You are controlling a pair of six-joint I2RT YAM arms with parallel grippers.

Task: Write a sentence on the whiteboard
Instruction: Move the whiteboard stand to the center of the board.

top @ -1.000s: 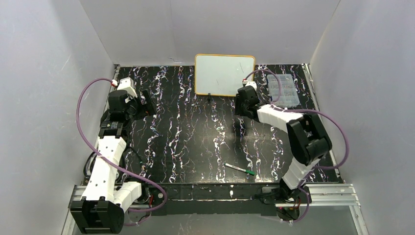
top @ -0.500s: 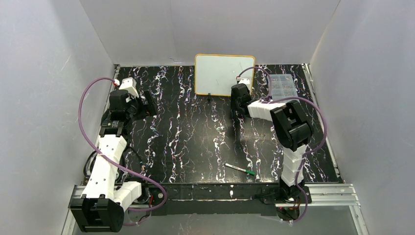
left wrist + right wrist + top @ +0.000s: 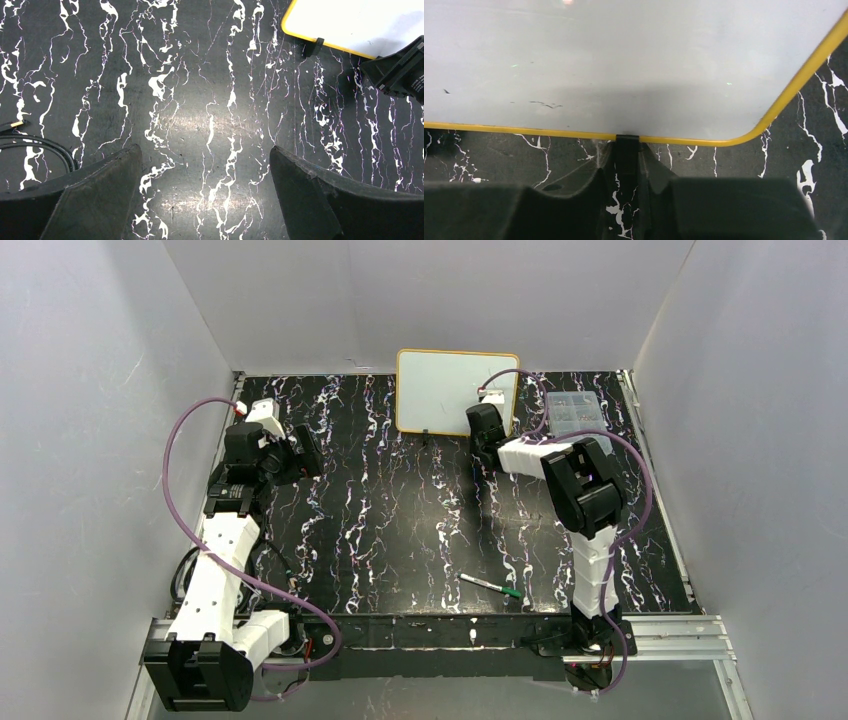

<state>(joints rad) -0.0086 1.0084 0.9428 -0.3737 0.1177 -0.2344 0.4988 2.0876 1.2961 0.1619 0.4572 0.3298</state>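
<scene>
Nothing written yet: the whiteboard (image 3: pixel 445 390) at 12 o'clock carries no sentence, the marker (image 3: pixel 490 586) lies loose at 6 o'clock, the right gripper (image 3: pixel 626 175) pinches the board's foot (image 3: pixel 626 145), and the left gripper (image 3: pixel 205 165) is wide open.

White link shells (image 3: pixel 215 575), black joint housings (image 3: pixel 590 490), thick looping purple cables (image 3: pixel 166 480), matte black wedge-shaped fingers (image 3: pixel 85 200) with rough worn edges.

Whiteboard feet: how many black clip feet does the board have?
2. The left foot is under the whiteboard's bottom edge, left of middle; the right foot is near the bottom right corner, between the right gripper's fingers. Overhead, that gripper hides it.
</scene>
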